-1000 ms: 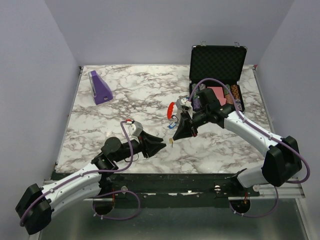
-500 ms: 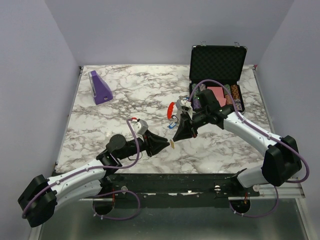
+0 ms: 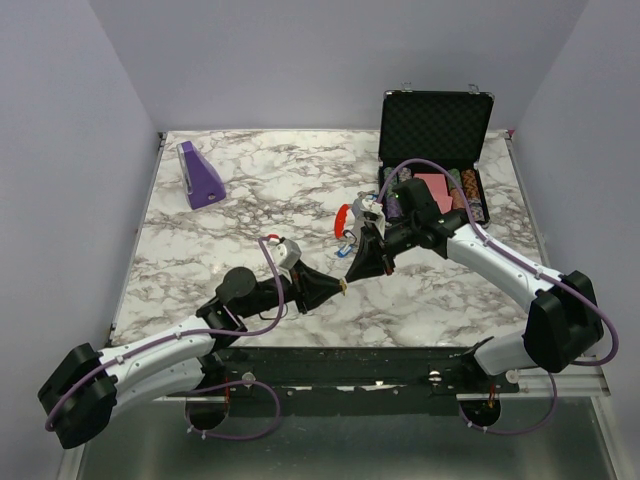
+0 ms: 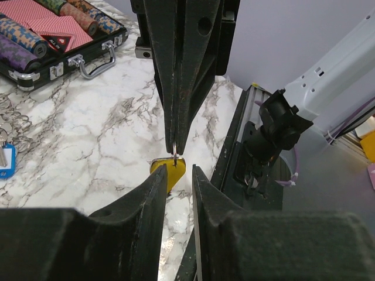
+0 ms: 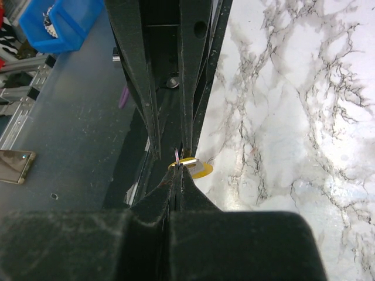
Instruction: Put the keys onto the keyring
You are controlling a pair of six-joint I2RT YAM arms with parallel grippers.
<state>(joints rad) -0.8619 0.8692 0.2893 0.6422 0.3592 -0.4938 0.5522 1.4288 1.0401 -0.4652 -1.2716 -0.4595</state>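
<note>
My right gripper [image 3: 352, 274] hovers above the table's front middle, shut on a thin metal ring from which the yellow key [image 3: 343, 287] hangs. In the right wrist view the right gripper [image 5: 180, 170] pinches that ring just above the yellow key [image 5: 199, 168]. My left gripper [image 4: 177, 174] faces it, jaws a narrow gap apart, with the yellow key [image 4: 171, 170] at its fingertips, partly behind the left finger. The keyring [image 3: 346, 220], with its red crescent and a blue key [image 3: 343, 249], lies on the marble behind the grippers. A blue key [image 4: 6, 161] shows at the left wrist view's left edge.
An open black case of poker chips [image 3: 436, 160] stands at the back right, also seen as the case [image 4: 58, 44] beyond my left gripper. A purple wedge [image 3: 201, 176] sits at the back left. The table's front edge [image 4: 231, 158] runs just beside the yellow key.
My left gripper has slid right and forward up to the yellow key, and its jaws have narrowed. The right gripper has stayed in place, still shut.
</note>
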